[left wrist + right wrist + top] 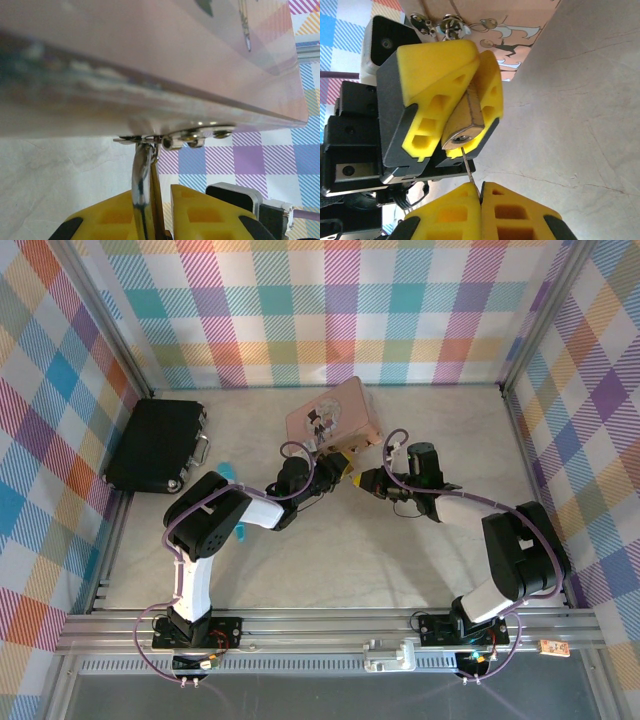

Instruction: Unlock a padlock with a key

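Room-wise I'm fine: the desk (420,550) is bare in front of both arms and off to the right. The black case (158,445) is parked against the left wall, well apart. The tight spot is the near edge of the pink box (333,415), where the padlock (464,120) hangs from the hasp. My left jaws are nearly closed, pinching the padlock body. My right jaws are fully closed on the key (469,167), its blade tip at the keyhole.
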Tool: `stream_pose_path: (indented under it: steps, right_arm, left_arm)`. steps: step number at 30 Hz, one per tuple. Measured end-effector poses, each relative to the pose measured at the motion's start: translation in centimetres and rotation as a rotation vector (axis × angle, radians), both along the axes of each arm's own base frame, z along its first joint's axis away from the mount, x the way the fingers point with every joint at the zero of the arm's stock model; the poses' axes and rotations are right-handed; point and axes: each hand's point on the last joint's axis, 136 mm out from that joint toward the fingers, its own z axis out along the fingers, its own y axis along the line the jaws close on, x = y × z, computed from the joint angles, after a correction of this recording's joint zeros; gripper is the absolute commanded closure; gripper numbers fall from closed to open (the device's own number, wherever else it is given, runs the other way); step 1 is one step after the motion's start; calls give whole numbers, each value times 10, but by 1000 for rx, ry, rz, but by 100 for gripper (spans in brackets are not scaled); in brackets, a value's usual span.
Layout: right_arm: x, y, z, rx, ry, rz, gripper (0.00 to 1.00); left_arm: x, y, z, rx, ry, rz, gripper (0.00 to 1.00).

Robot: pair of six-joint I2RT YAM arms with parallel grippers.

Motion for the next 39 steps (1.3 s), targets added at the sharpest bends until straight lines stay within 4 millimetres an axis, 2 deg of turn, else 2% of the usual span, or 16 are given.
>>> stream_pose_path:
  steps: [16,25,39]
  right_arm:
    - [4,3,9,48,-2,-17,100]
    - [8,9,6,101,19,3,100]
    - [25,16,9,331,224,66,100]
  left_arm:
    - [1,0,4,-12,-14,4,100]
    - [4,4,6,-16,-20,14,100]
    - [6,9,9,-45,-35,32,100]
